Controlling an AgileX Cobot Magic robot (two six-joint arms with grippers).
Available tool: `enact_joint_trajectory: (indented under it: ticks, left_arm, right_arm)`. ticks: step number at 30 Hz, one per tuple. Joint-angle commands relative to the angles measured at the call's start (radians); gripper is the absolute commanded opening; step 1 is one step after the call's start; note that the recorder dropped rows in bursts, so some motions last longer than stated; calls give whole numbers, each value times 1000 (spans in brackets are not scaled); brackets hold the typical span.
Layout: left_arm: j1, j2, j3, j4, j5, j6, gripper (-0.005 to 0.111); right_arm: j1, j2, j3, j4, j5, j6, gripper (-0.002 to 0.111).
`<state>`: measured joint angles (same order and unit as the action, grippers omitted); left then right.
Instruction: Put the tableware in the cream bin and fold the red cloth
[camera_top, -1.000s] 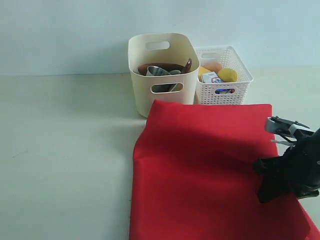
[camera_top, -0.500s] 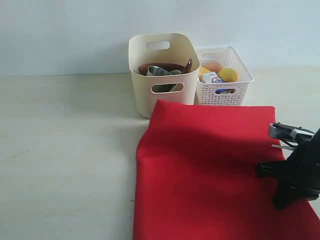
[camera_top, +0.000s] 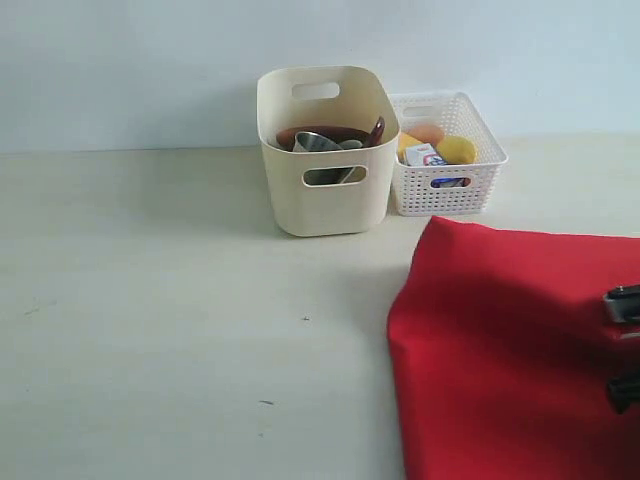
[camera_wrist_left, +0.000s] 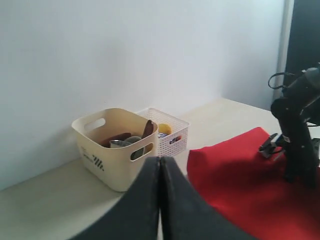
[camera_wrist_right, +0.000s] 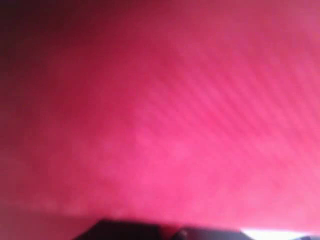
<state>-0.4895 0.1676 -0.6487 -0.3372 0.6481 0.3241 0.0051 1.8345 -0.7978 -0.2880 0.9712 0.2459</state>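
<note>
The cream bin stands at the back of the table. In it lie a steel cup, a dark wooden spoon and a brown plate. The red cloth lies at the right, apart from the bin, running off the exterior view. My right gripper sits at the cloth's right side, barely in view, and is shut on the red cloth, which fills its wrist view. My left gripper is shut on nothing, hanging above the table and facing the cream bin and the red cloth.
A white lattice basket with food items stands touching the bin's right side. The right arm rises dark over the cloth in the left wrist view. Bare pale tabletop spreads left of the cloth.
The red cloth has slid far to the right, away from the bins, together with the right arm. That arm is now almost out of the exterior view.
</note>
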Motion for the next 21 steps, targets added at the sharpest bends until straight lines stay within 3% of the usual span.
enact_joint_trajectory:
  ticks: [1,11,15,21]
  left_arm:
    - [2,-53,97,52,-41,-59,0]
    - [2,-55,279,39,-227,-82,0]
    - [2,-55,346,51,-232,-82,0]
    - [2,-55,346,51,-222,-78,0]
  right_arm:
    - [-61,15,-24,-65,19,17,0]
    - [-243,15,-102,1,27,-93,0]
    - [-311,15,-155,29,32,-133,0]
    - [-350,82,-175,109,30,-211,0]
